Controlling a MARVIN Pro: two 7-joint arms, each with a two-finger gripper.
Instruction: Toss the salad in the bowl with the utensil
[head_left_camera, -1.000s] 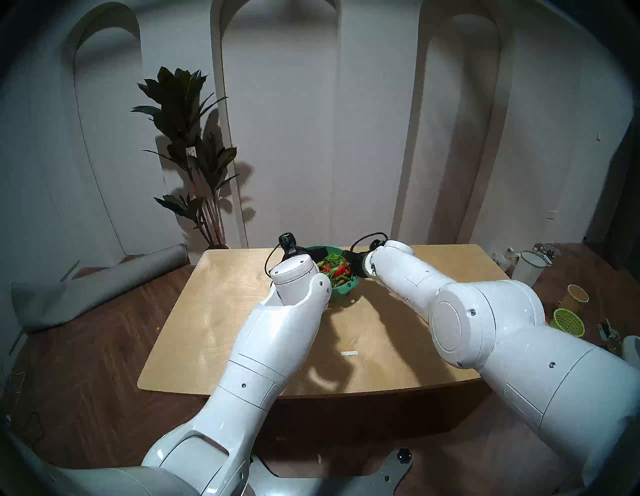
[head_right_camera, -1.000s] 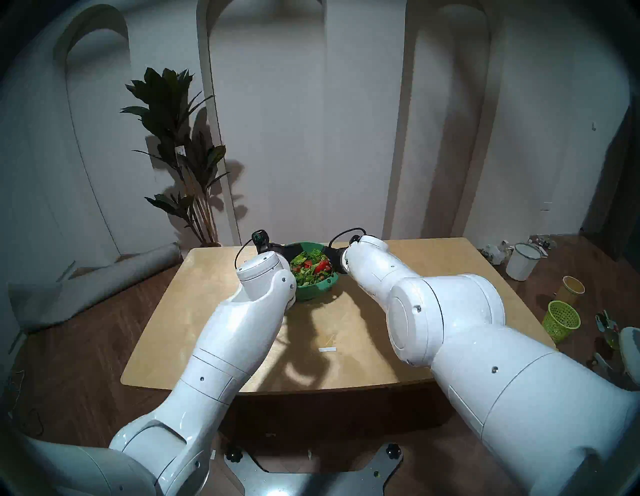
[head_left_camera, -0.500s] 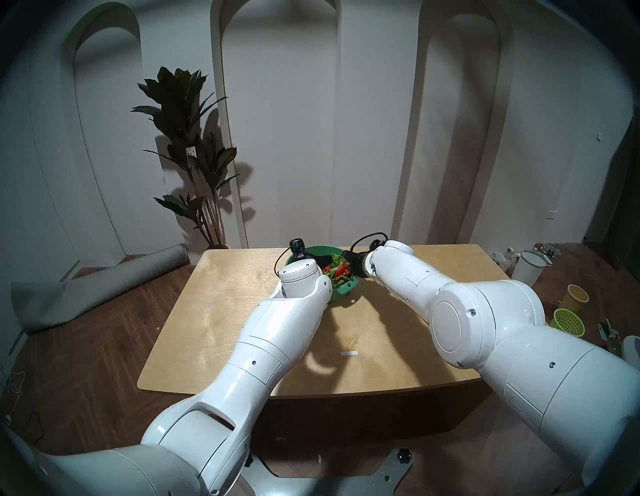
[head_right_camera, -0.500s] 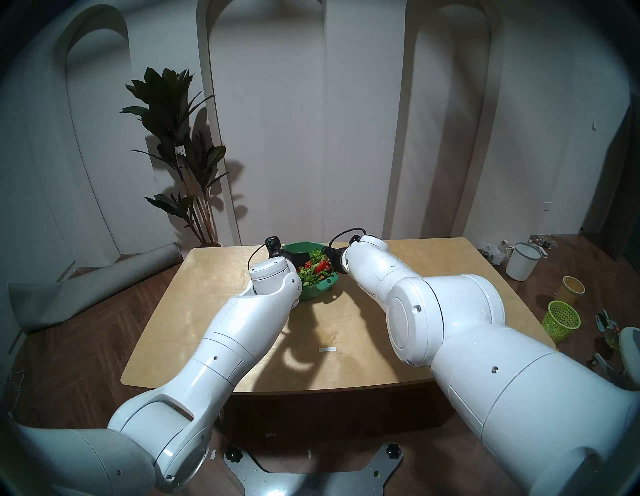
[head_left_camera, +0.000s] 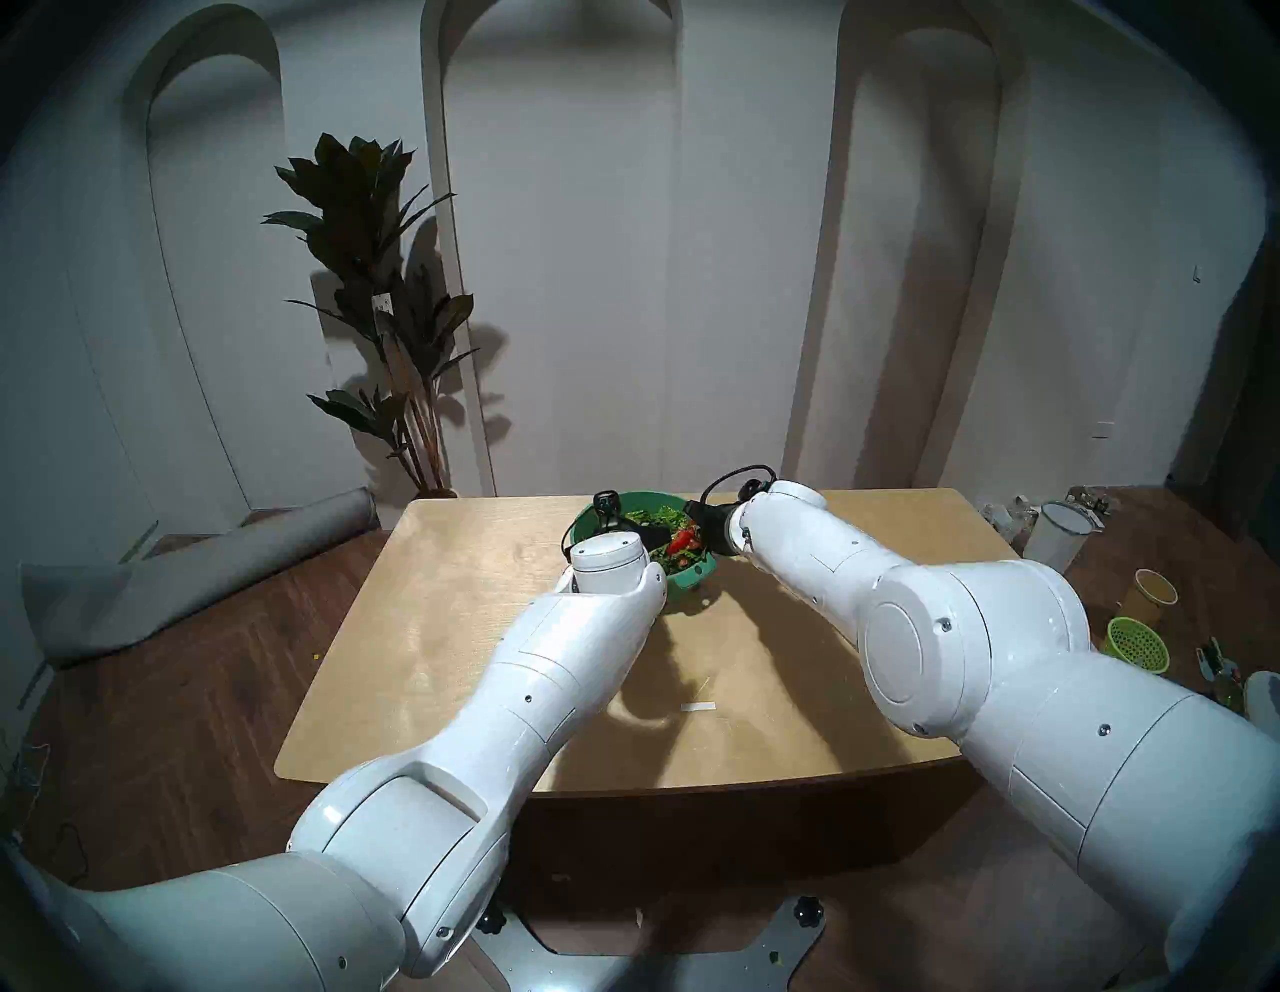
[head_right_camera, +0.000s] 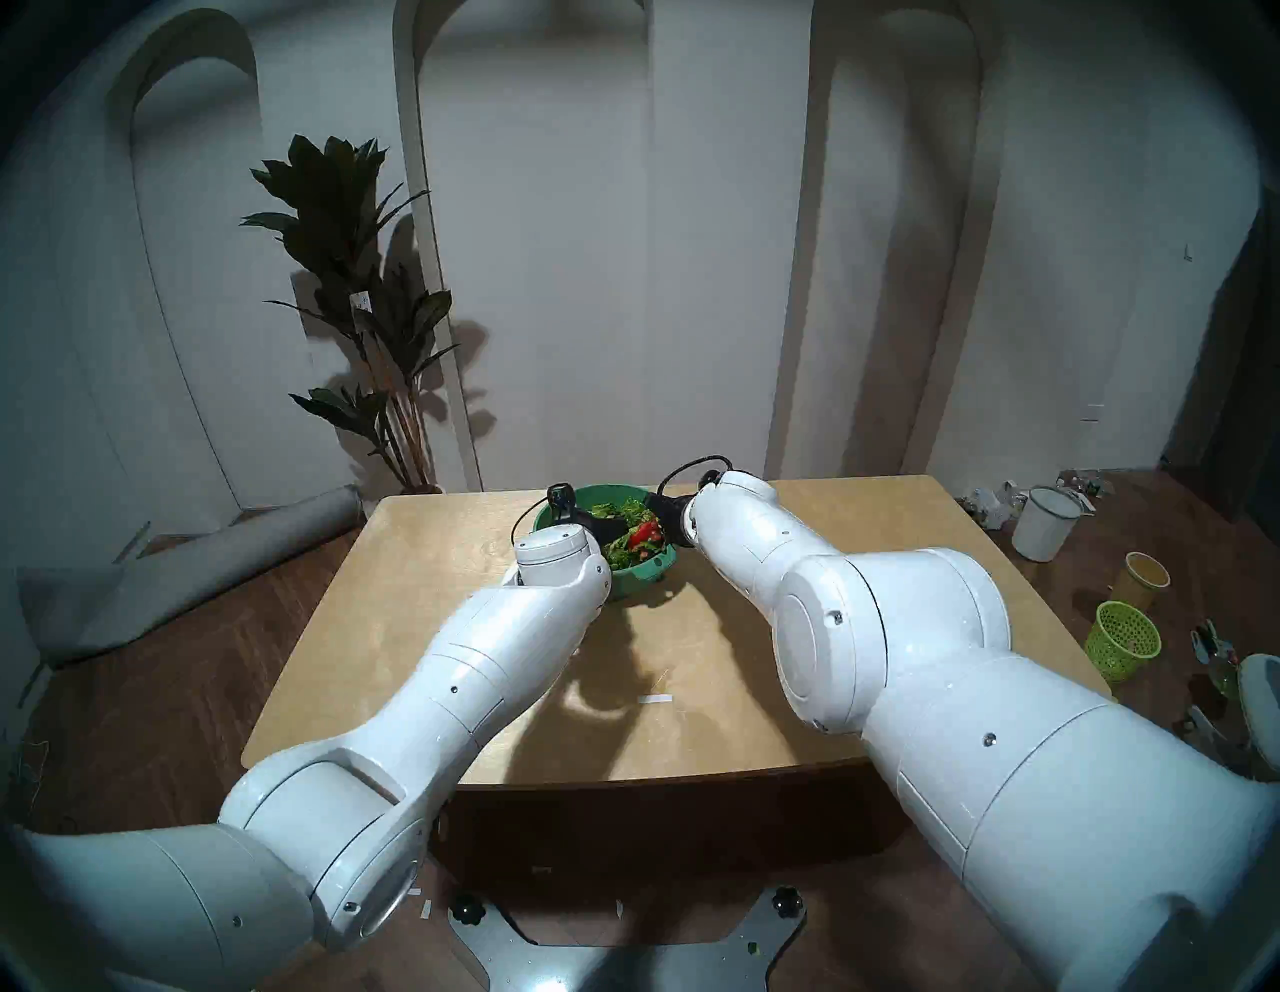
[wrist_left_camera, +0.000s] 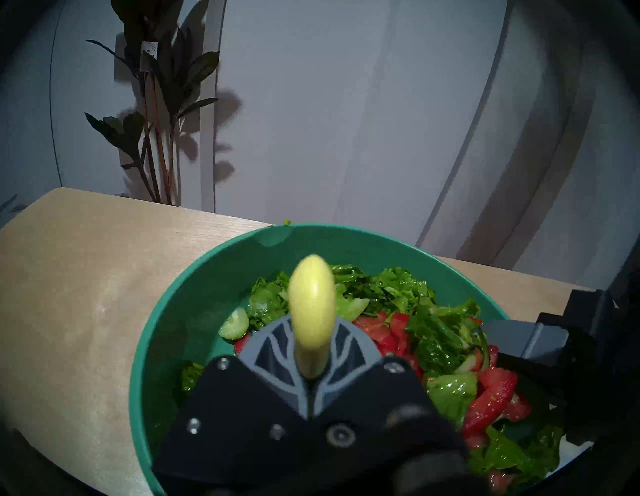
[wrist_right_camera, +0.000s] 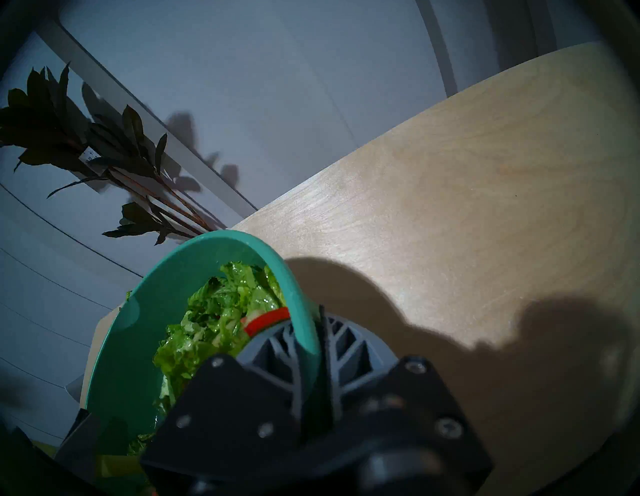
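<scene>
Salad (wrist_left_camera: 408, 311) of lettuce and red tomato fills the teal bowl (wrist_left_camera: 207, 277), which sits toward the far middle of the pale wooden worktop (head_left_camera: 450, 623). Over the bowl's left side, the left gripper (wrist_left_camera: 313, 377) has its jaws clamped on the yellow-green utensil (wrist_left_camera: 311, 304), whose rounded end pokes out above the leaves. At the bowl's right side, the right gripper (wrist_right_camera: 313, 350) pinches the rim, one finger inside and one outside.

Head overview; wrist close-ups over bowl (wrist_left_camera: 162, 311)
</scene>
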